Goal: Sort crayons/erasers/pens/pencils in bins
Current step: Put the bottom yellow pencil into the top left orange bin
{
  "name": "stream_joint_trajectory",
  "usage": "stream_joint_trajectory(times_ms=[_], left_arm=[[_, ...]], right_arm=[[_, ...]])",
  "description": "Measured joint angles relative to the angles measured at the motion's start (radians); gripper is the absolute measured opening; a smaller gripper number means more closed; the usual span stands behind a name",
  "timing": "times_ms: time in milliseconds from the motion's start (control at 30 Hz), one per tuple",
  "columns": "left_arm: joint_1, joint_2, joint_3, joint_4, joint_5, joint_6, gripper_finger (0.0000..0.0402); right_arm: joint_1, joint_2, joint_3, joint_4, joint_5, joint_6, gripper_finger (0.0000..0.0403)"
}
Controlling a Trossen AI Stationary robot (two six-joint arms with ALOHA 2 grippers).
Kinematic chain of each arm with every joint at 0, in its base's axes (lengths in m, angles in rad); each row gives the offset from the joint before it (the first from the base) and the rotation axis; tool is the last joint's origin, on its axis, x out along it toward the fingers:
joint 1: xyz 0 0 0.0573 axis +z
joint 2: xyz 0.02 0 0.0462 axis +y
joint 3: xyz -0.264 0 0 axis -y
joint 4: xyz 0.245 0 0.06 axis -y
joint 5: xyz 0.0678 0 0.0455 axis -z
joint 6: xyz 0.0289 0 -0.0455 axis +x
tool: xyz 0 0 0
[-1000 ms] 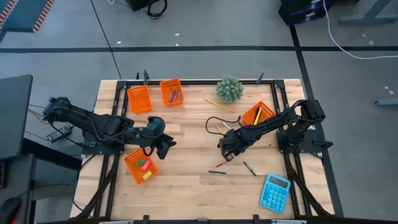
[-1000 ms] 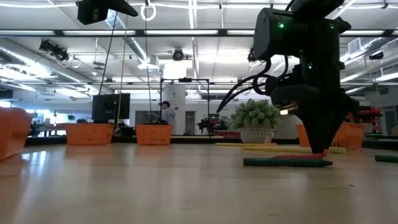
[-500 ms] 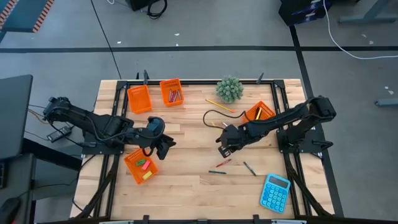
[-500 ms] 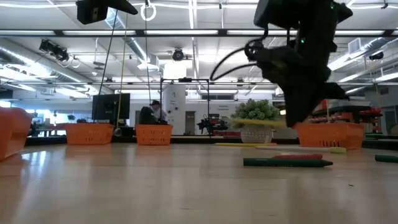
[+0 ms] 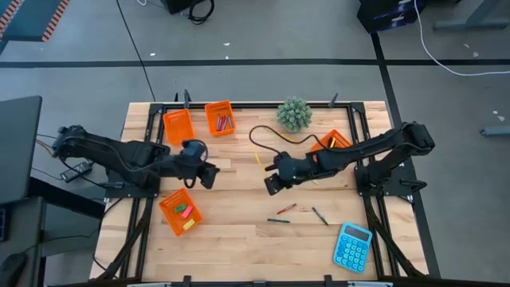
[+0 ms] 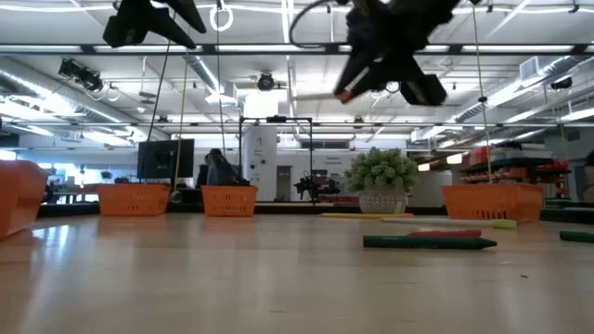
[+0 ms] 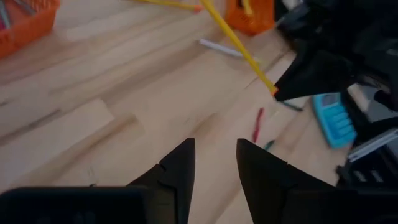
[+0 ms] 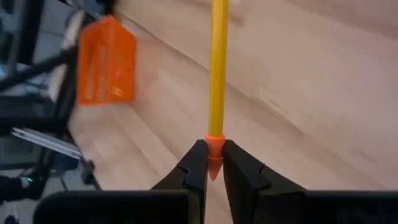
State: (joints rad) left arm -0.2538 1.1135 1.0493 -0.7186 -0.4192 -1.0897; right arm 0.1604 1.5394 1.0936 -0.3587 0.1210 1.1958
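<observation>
Overhead, the right gripper (image 5: 269, 182) sits over the wooden table (image 5: 239, 231), well on the near side of the potted plant (image 5: 294, 113), and is clamped on a yellow pencil (image 5: 258, 160) that juts from it toward the plant's side of the table. The right wrist view alone shows the grip itself: both fingers (image 8: 194, 163) pinch the pencil's orange end, the yellow shaft (image 8: 217, 68) running straight ahead of them. The low view adds that this gripper (image 6: 345, 93) hangs high above the table top, clear of it.

The left gripper (image 5: 209, 177) is farther from the plant, toward the left arm's side; its wrist view shows the two fingers (image 7: 177, 171) parted by a narrow gap with nothing between them. That view also takes in the held pencil (image 7: 233, 43) from the other side, a red crayon (image 7: 257, 124) lying on the wood, and the blue calculator (image 7: 333, 118).

The overhead view gives all four orange bins: one (image 5: 178, 126) and a second holding sticks (image 5: 220, 118) lie to the left of the plant, a third (image 5: 333, 143) is near the plant on its right-arm side with a yellow stick in it, and the fourth (image 5: 178, 212), holding small erasers (image 5: 184, 211), lies near the left gripper. A red crayon (image 5: 286, 209), a dark green stick (image 5: 277, 220) and a grey stick (image 5: 319, 215) lie loose between the plant and the calculator (image 5: 352, 246).

No brand or writing can be read in any view.
</observation>
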Motion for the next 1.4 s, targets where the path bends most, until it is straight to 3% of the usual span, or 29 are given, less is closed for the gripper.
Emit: stream_joint_trajectory(times_ms=[267,667,867,967,1200,1400], left_arm=[[0.080,-0.065,0.000,-0.014,-0.001,0.063,0.0120],[0.122,-0.232,0.001,-0.032,-0.002,0.230,0.0113],[0.135,-0.259,0.000,-0.205,-0.007,0.137,0.0118],[0.152,-0.253,0.000,-0.259,-0.010,0.029,0.0130],[0.154,-0.249,-0.003,-0.135,-0.058,0.011,0.0183],[0.190,-0.205,-0.004,-0.100,-0.047,-0.111,0.0234]], right_arm=[[-0.038,0.066,0.166,0.004,0.000,-0.074,0.0045],[-0.108,0.338,0.485,-0.010,-0.096,-0.134,0.0045],[-0.121,0.429,0.630,-0.011,-0.125,-0.183,0.0045],[-0.120,0.439,0.670,-0.012,-0.097,-0.194,0.0045],[-0.127,0.438,0.677,-0.027,-0.057,-0.200,0.0045],[-0.107,0.437,0.676,-0.033,-0.047,-0.197,0.0045]])
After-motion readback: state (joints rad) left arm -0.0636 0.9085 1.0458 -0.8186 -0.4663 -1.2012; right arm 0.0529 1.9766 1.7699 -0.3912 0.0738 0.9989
